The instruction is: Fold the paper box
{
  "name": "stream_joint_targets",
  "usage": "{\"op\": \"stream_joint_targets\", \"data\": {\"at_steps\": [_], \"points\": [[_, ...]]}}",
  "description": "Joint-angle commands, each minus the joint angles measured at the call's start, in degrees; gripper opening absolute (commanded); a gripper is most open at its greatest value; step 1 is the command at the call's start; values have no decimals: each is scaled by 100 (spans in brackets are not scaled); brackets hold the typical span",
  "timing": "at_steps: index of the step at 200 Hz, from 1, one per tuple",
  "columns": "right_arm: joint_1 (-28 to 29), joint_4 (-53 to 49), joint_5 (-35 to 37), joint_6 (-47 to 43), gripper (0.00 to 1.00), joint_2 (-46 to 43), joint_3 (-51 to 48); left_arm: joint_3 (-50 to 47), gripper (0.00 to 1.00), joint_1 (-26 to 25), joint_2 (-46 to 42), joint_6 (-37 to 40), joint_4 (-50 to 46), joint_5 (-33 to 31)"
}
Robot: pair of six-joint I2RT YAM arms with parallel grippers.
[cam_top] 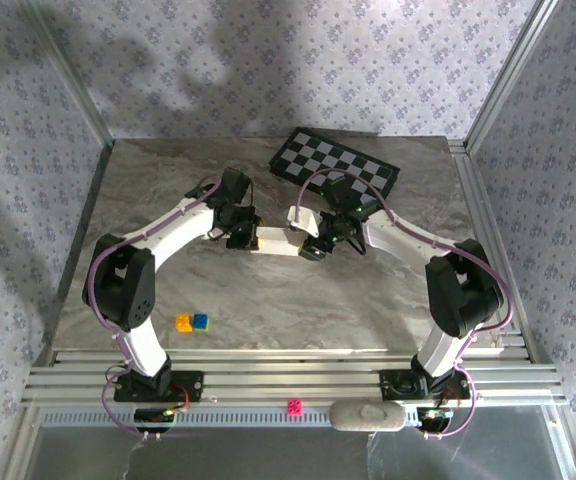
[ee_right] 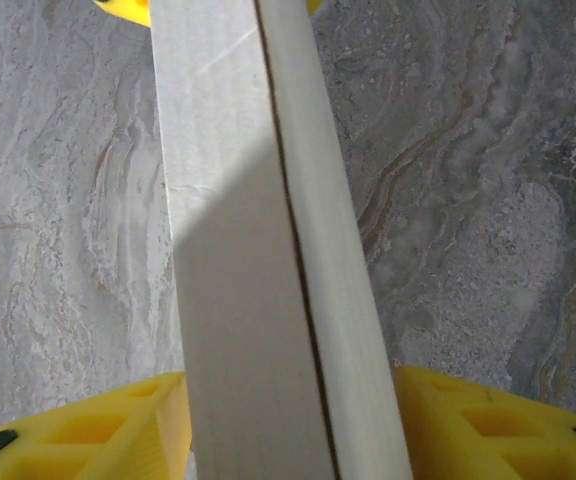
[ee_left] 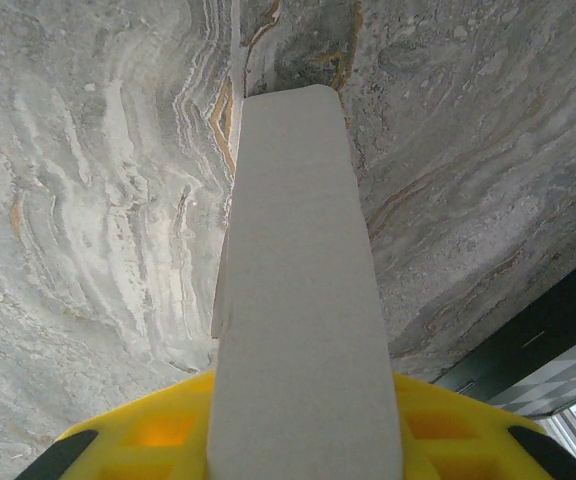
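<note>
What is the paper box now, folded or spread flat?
Folded, at least partly: the paper box is a narrow strip, and the right wrist view shows two panels meeting along a dark seam.

The overhead camera looks down from above and behind the arm bases (cam_top: 153,385), taking in the whole table (cam_top: 268,300), near rail to far wall. Each wrist camera hangs close over the tabletop, sighting along the white paper box (ee_left: 298,300) past its own yellow fingers (ee_left: 148,440): the left one faces right, the right one left. All three share the box.
</note>
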Motion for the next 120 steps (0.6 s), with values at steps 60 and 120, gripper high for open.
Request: {"op": "stream_joint_targets", "data": {"at_steps": [60,120], "points": [[2,-7,69,207,60,-77,137,118,29,211,78,37,-145,-36],[278,453,844,-153,67,-255,-22,245,29,302,199,152,-170,91]]}}
